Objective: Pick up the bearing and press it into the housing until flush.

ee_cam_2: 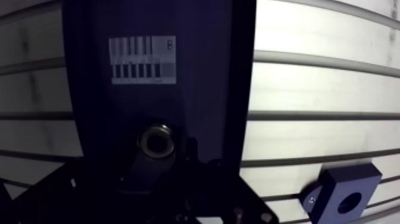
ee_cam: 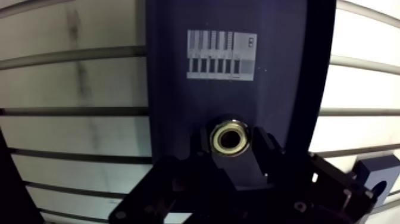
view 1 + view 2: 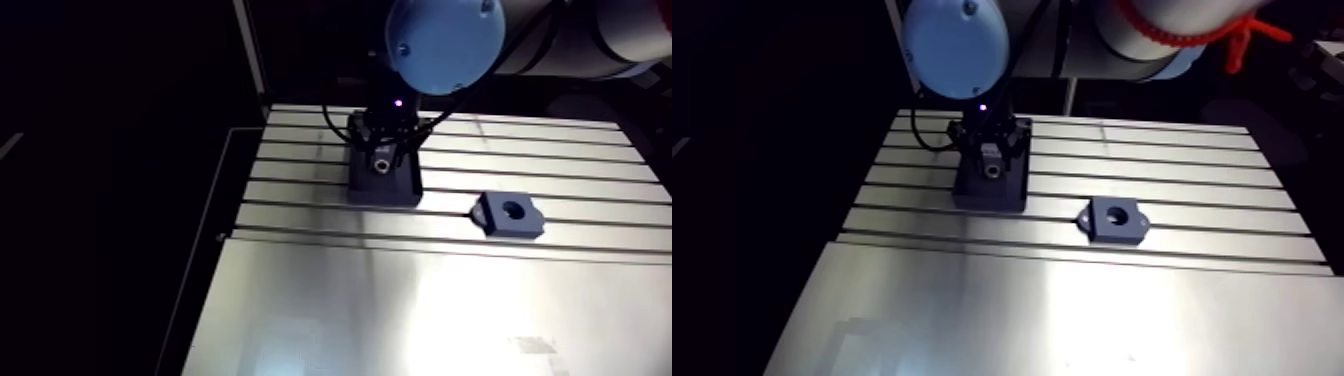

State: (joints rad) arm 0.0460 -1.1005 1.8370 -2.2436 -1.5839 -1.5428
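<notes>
The gripper [image 2: 231,148] stands low over a dark plate [image 2: 178,71] that lies on the slotted surface [image 3: 400,300]. The bearing [image 2: 230,138], a small metal ring with a dark bore, sits on the plate, near the plate's end farthest from its white barred label [image 2: 221,55] marked "B". In the wrist view the ring lies directly between the two dark fingers [image 2: 268,156], which stand close to its opposite sides, open around the bearing with a small gap showing. The housing [image 3: 510,214], a dark block with a round hole through it, rests off the plate on the bare surface, apart from the plate's long edge.
</notes>
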